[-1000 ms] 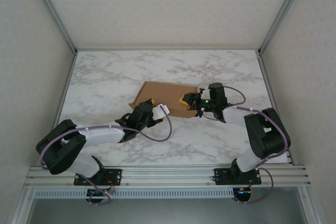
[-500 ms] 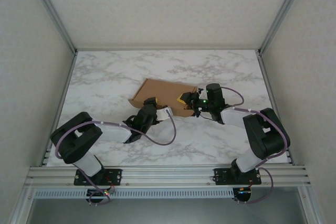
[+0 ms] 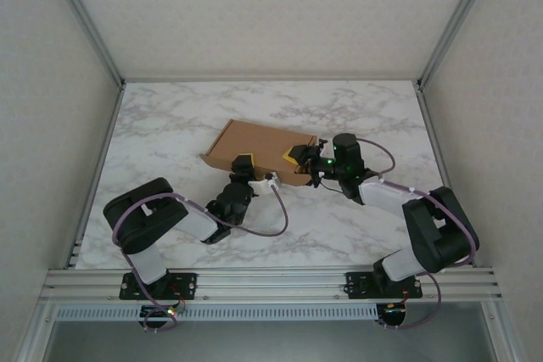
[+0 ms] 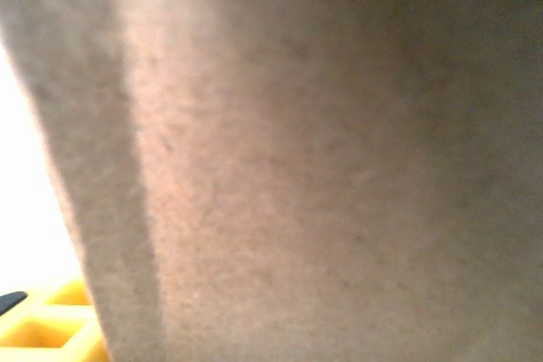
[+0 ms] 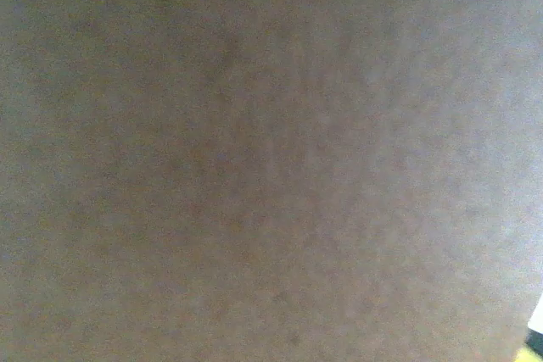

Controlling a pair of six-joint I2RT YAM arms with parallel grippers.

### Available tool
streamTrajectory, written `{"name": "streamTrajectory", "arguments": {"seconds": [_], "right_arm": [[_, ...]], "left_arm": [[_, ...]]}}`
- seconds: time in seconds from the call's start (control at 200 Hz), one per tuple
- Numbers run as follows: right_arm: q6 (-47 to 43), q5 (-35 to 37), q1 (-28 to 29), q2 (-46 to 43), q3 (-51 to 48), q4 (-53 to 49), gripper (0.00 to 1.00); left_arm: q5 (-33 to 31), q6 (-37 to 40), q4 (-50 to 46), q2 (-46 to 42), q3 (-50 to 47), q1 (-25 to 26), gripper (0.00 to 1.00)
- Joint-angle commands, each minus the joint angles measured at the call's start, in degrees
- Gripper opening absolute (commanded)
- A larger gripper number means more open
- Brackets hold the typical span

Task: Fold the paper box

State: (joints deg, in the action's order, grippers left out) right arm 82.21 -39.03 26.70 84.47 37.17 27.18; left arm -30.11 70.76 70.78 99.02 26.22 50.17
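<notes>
Raised over mid table (image 3: 170, 125), the paper box (image 3: 254, 143) is judged nearly folded, final closing left, met by the left gripper (image 3: 243, 164) and the right gripper (image 3: 299, 158), whose spread cannot be told.

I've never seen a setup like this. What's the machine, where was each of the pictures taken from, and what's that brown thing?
Two robot arms, a left arm and a right arm, are bolted at the near edge of a marble table. The wide picture looks down from above and behind them. The other two come from a camera on each wrist, so close that they show blurry brown cardboard. That is the paper box, raised off the table. The left end effector is at its near edge, the right end effector at its right corner. Whether either is clamped on it, I cannot tell.
</notes>
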Motion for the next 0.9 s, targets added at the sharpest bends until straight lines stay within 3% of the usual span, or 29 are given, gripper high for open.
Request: {"name": "streamTrajectory", "arguments": {"seconds": [0.0,0.205,0.27,0.335,0.421,0.481,0.586,0.666,0.896], "right_arm": [[0.87,-4.23,2.19,-2.50,0.88,-0.41,0.61],[-3.51,-0.16,1.91,-8.63,0.30,-7.90,0.78],[-8.72,3.15,1.39,-13.05,1.65,-17.78,0.89],[-14.45,8.02,0.53,-18.07,2.92,-28.53,0.94],[-22.19,18.70,-0.72,-25.87,4.63,-41.62,0.98],[-27.41,30.47,-0.69,-30.79,6.38,-51.44,0.98],[-30.19,41.63,-1.43,-38.25,4.57,-54.37,0.98],[-34.58,41.38,-1.80,-38.13,5.32,-51.92,0.96],[-43.22,38.12,-3.26,-25.70,15.48,-55.96,0.94]], "left_arm": [[-3.93,-1.60,-1.94,-3.55,0.74,0.10,0.49],[-3.96,-7.43,-15.12,-9.56,2.00,0.10,0.46],[-3.59,-9.16,-20.77,-11.79,2.79,0.10,0.46],[-3.25,-12.07,-28.65,-14.26,4.39,0.10,0.46],[-2.53,-18.77,-43.54,-17.59,8.06,0.05,0.47],[-0.76,-23.45,-53.93,-19.65,10.95,0.29,0.46],[3.59,-26.60,-66.61,-23.42,14.15,1.44,0.46],[3.76,-27.99,-75.54,-24.56,17.23,2.56,0.46],[8.29,-34.86,-101.71,-23.45,28.71,5.88,0.47]]}}
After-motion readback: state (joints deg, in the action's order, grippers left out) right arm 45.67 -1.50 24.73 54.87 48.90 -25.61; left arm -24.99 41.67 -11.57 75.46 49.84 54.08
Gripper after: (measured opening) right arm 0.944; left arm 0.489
